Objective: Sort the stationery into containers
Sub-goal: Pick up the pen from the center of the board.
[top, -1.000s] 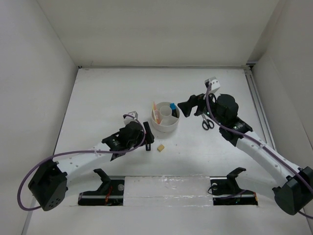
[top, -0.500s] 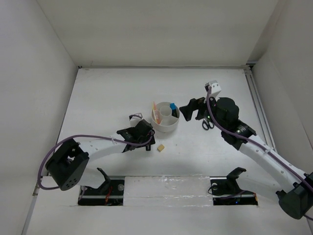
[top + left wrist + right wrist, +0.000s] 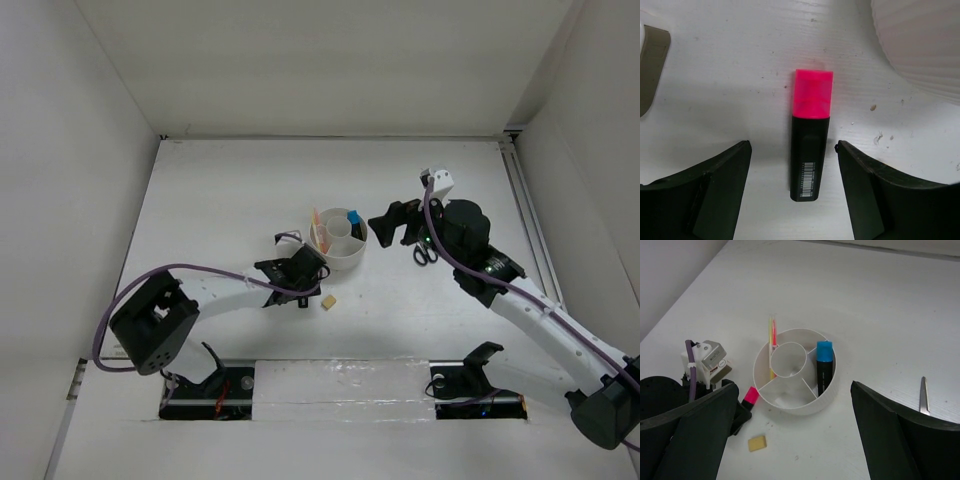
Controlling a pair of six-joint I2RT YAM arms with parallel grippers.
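Pink-capped marker (image 3: 810, 135): flat on the table (image 3: 220, 200), just beside the wall of the round white organizer (image 3: 790, 409), lying untouched between the left fingers (image 3: 715, 190), which are spread wide to either side. Right fingers (image 3: 900, 440): spread, holding nothing, raised near the organizer. Organizer contents: blue-capped marker (image 3: 823, 367) in one wedge, thin pens (image 3: 772, 340) in another; tan eraser (image 3: 757, 443) and scissors (image 3: 425, 252) loose on the table.

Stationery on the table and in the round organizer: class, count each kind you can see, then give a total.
Markers: 2 (pink-capped, blue-capped)
Pens: 2 (yellow, pink)
Scissors: 1
Eraser: 1
Stapler-like item: 1
Total: 7
Pale bits inside the organizer are too unclear to count.
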